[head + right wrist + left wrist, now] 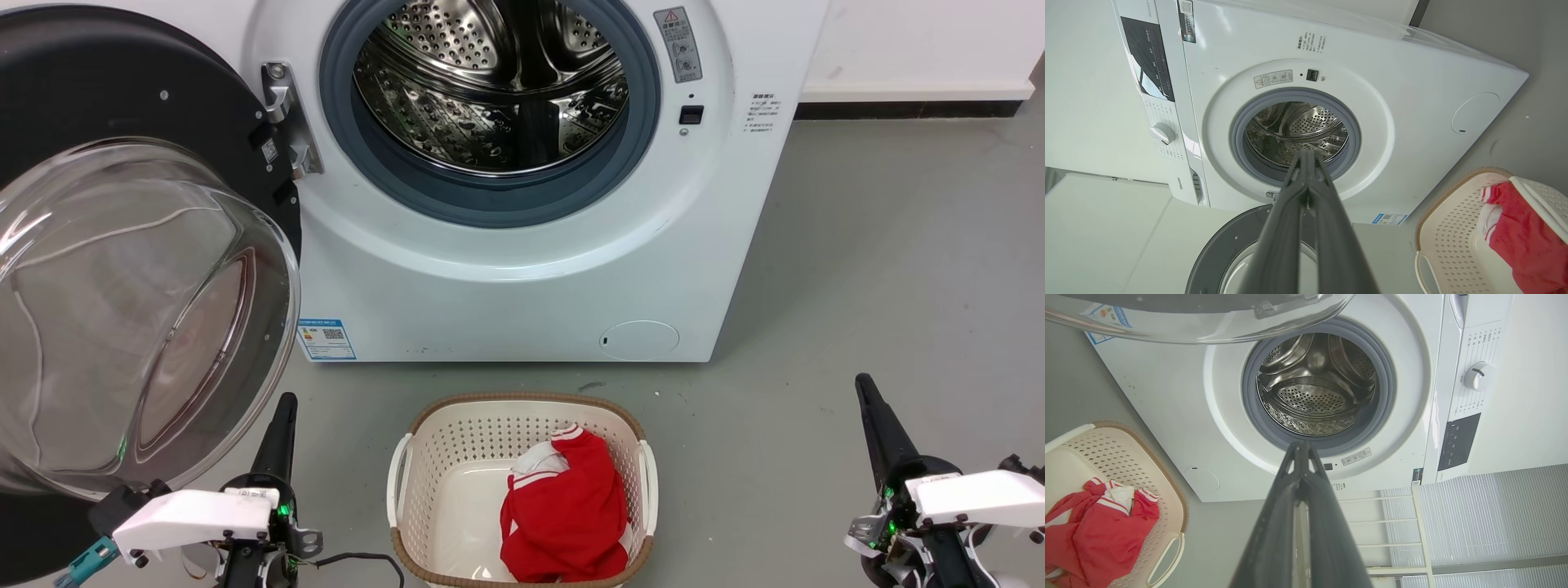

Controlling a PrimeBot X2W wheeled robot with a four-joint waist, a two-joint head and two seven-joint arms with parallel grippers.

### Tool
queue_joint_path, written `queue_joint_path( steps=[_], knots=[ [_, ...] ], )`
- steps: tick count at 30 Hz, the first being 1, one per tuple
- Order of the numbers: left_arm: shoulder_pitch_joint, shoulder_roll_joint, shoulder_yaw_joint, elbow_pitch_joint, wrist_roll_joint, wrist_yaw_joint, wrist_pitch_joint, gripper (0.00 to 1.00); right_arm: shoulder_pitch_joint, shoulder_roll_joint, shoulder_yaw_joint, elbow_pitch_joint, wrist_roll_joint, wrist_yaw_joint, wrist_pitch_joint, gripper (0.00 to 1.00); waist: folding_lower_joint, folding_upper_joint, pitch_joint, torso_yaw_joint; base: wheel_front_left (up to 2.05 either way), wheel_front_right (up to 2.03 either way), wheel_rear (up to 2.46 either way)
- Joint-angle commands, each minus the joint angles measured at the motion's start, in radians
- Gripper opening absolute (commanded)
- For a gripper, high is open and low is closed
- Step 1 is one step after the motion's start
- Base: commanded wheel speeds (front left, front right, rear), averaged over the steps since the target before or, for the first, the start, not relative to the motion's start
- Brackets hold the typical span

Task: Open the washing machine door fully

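Floor (882, 269) of plain grey is carrying the white washing machine (506, 278), which is standing square in front of the robot. The washing machine door (122, 106) is hanging wide open on its hinge at the left of the drum mouth (490, 90). The door is standing well clear of that opening. Its black disc is staying upright beside the machine's left edge, its flat face lying roughly in line with the machine's front. Its clear glass bowl (131, 318) is bulging outward towards the robot. The steel drum is showing through the grey rubber ring. A cream perforated basket (490, 437) is sitting on the floor just in front of the machine, between the two arms, and a red and white garment (563, 514) is lying crumpled inside it. The left gripper (286, 404) is pointing up just beside the lower edge of the bowl, its fingers pressed together on nothing; whether it is touching the glass I cannot tell. The right gripper (865, 388) is hovering well apart at the lower right, also closed and empty.
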Motion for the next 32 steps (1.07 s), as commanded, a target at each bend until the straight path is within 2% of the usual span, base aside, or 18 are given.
queue_joint_path(
  steps=[1,26,32],
  knots=[
    [-0.018,0.0,0.003,0.001,-0.022,-0.007,0.007,0.0,-0.017,-0.002,-0.004,-0.001,0.023,0.0,0.004,0.0,0.0,0.0,0.0,0.0,0.0,0.0,0.0],
    [-0.022,-0.002,0.017,0.015,-0.213,-0.017,0.054,0.0,-0.028,0.004,-0.028,0.021,0.206,0.0,0.043,0.0,0.0,0.0,-0.002,0.008,0.0,0.0,0.0],
    [-0.021,-0.002,0.016,0.014,-0.211,-0.017,0.054,0.0,-0.028,0.007,-0.03,0.021,0.202,0.0,0.044,0.0,0.0,0.0,-0.003,0.008,0.0,0.0,0.0]
  ],
)
